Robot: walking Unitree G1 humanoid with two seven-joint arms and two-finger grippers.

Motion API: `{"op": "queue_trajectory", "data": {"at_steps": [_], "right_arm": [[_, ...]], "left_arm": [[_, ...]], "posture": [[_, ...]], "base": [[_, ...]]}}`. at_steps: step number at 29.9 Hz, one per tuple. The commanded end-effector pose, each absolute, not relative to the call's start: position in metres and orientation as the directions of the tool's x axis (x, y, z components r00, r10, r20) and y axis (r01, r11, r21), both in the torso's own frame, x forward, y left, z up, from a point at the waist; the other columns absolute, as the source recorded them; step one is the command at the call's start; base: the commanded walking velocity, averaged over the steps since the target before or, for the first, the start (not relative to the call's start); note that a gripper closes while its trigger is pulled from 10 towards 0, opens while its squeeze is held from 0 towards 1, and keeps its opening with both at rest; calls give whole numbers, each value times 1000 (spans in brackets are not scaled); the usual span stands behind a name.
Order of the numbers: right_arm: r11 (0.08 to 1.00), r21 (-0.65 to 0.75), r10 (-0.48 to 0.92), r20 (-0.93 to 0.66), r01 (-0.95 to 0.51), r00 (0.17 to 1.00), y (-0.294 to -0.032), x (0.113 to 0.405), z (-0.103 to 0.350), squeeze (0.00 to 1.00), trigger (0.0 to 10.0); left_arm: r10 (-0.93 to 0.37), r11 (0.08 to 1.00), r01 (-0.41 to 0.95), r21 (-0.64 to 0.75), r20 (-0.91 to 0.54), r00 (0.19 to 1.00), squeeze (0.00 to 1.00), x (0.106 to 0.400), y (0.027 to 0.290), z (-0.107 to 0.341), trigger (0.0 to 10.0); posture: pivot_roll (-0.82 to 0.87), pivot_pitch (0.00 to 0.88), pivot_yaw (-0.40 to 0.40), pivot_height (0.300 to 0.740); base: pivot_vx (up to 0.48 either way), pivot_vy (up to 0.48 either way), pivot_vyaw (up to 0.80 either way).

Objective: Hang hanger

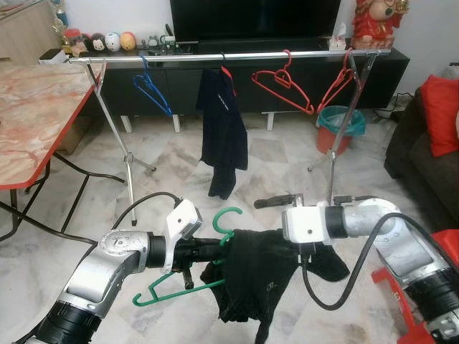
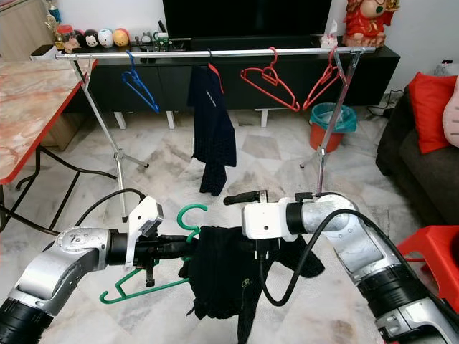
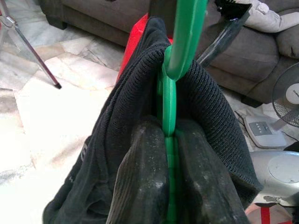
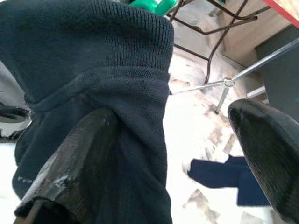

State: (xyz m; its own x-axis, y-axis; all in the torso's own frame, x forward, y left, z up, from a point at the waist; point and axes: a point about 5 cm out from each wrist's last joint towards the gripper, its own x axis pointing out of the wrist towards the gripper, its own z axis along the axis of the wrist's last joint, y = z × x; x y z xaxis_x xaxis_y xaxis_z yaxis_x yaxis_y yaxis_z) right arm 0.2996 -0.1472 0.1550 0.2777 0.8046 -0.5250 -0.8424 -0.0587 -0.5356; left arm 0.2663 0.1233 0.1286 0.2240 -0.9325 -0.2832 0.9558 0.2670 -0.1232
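Observation:
A green hanger [image 1: 228, 215] with a black garment [image 1: 254, 276] draped over it is held low in front of me, above the floor. My left gripper [image 1: 215, 247] is shut on the hanger's stem just below the hook, with the cloth bunched round its fingers [image 3: 145, 177]. My right gripper [image 1: 271, 222] is open at the garment's right shoulder. One of its fingers [image 4: 79, 158] rests against the dark cloth and the other finger [image 4: 266, 149] stands free. The silver clothes rail [image 1: 237, 55] runs across the room well beyond both grippers.
On the rail hang a blue hanger [image 1: 152, 89], a dark shirt [image 1: 222, 122] and two red hangers [image 1: 283, 84]. A marble-top table [image 1: 29, 115] stands left, a teal bin [image 1: 341, 122] and a dark sofa [image 1: 416, 143] right, and a red stool [image 1: 401, 301] near my right arm.

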Motion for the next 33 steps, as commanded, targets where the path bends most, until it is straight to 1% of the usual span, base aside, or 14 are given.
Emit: {"op": "queue_trajectory", "data": {"at_steps": [1, 3, 4, 6, 10, 13, 18, 20, 28, 29, 30, 31, 32, 33], "right_arm": [[-73, -542, 817, -515, -837, 261, -142, 301, 158, 0, 10000], [-73, -542, 817, -515, -837, 261, -142, 301, 158, 0, 10000], [-99, -508, 819, -530, -855, 220, -142, 300, 156, 0, 10000], [-125, -475, 818, -547, -871, 180, -142, 297, 152, 0, 10000], [-126, -438, 810, -564, -890, 163, -144, 297, 147, 0, 10000], [-143, -389, 815, -568, -910, 115, -144, 293, 142, 0, 10000], [-137, -380, 811, -573, -915, 116, -147, 296, 140, 0, 10000], [-120, -378, 817, -562, -918, 124, -147, 298, 139, 0, 10000], [-108, -352, 822, -557, -930, 116, -146, 301, 135, 0, 10000], [-105, -348, 824, -555, -932, 114, -146, 301, 135, 0, 9059], [-104, -345, 827, -551, -933, 111, -146, 301, 135, 0, 4824], [-104, -343, 829, -548, -934, 109, -146, 301, 135, 0, 4824], [-102, -339, 834, -542, -935, 106, -145, 301, 135, 0, 2667], [-102, -339, 834, -542, -935, 106, -145, 301, 135, 0, 2667]], "left_arm": [[-950, 224, 969, -105, -246, 193, 0, 264, 119, 139, 10000], [-950, 224, 969, -105, -246, 193, 0, 264, 119, 139, 10000], [-950, 221, 969, -105, -248, 190, 0, 264, 118, 139, 10000], [-950, 219, 970, -106, -248, 188, 0, 264, 118, 140, 10000], [-951, 217, 970, -106, -247, 186, 0, 264, 117, 140, 10000], [-952, 213, 971, -109, -246, 182, 0, 263, 117, 141, 10000], [-953, 210, 972, -107, -246, 179, 0, 263, 116, 141, 10000], [-954, 204, 973, -108, -244, 172, 0, 262, 116, 141, 10000], [-958, 184, 977, -108, -244, 153, 0, 260, 115, 142, 10000], [-958, 183, 977, -107, -245, 152, 0, 260, 115, 142, 10000], [-958, 182, 977, -108, -246, 151, 0, 259, 116, 142, 10000], [-958, 181, 978, -108, -246, 150, 0, 259, 115, 142, 10000], [-958, 180, 978, -108, -246, 149, 0, 259, 115, 142, 10000], [-958, 180, 978, -108, -246, 149, 0, 259, 115, 142, 10000]], "posture": [[-54, 0, 32, 740], [-54, 0, 32, 740], [-50, 0, 30, 740], [-47, 0, 29, 740], [-47, 0, 29, 740], [-46, 0, 30, 740], [-46, 0, 29, 740], [-46, 0, 29, 740], [-42, 0, 27, 740], [-42, 0, 27, 740], [-42, 0, 27, 740], [-38, 0, 26, 740], [-38, 0, 26, 740], [-38, 0, 26, 740]], "base": [[0, 0, 0], [0, 0, 0], [0, 0, 0], [0, 0, 0], [0, 0, 0], [0, 0, 0], [0, 0, 0], [0, 0, 0], [0, 0, 0], [0, 0, 0], [0, 0, 0], [0, 0, 0], [0, 0, 0], [0, 0, 0]]}}
